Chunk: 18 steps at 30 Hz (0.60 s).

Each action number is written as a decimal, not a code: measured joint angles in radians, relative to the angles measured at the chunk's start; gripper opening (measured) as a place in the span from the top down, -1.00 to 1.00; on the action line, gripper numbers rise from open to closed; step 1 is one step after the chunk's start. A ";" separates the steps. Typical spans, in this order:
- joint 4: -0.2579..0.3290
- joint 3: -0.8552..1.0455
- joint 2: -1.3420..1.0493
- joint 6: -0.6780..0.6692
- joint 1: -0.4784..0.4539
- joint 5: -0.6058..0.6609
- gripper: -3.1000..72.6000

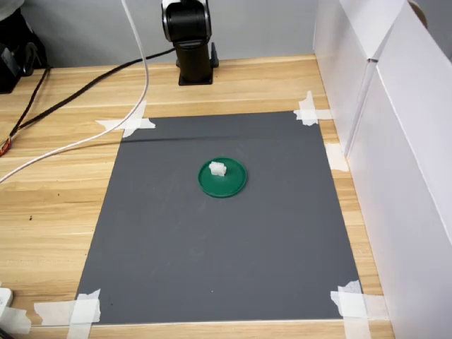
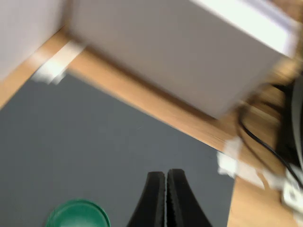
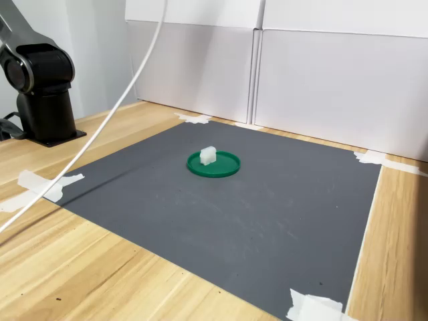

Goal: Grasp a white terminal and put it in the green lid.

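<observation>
**Terminal resting in the lid**

Wood grain runs across the table point(image 1: 63, 205), a pale plank top that carries a dark grey mat point(image 1: 226, 240) held down by white tape strips point(image 1: 85, 309) at its corners. White panels point(image 3: 334, 87) wall off the far side in the second exterior view, and they stand along the first exterior view's right. The arm's black base point(image 1: 192, 42) sits on the table beyond the mat, with a white cable point(image 1: 70, 145) and a black one trailing off toward the first exterior view's left.

Near the mat's middle lies the green lid point(image 1: 223, 177), flat, and the white terminal point(image 1: 217, 169) sits inside its rim, off-centre (toward the arm's base).

In the blurred wrist view the tool point(image 2: 166, 176) is clenched with nothing between its black fingers point(image 2: 154, 198), above the mat, the lid at the frame's edge.
</observation>
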 joint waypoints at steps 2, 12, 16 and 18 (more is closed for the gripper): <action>0.000 0.069 -0.097 0.099 -0.054 -0.030 0.96; 0.000 0.399 -0.468 0.217 -0.250 -0.078 0.96; 0.000 0.487 -0.544 0.218 -0.267 -0.078 0.96; 0.000 0.521 -0.576 0.218 -0.267 -0.078 0.96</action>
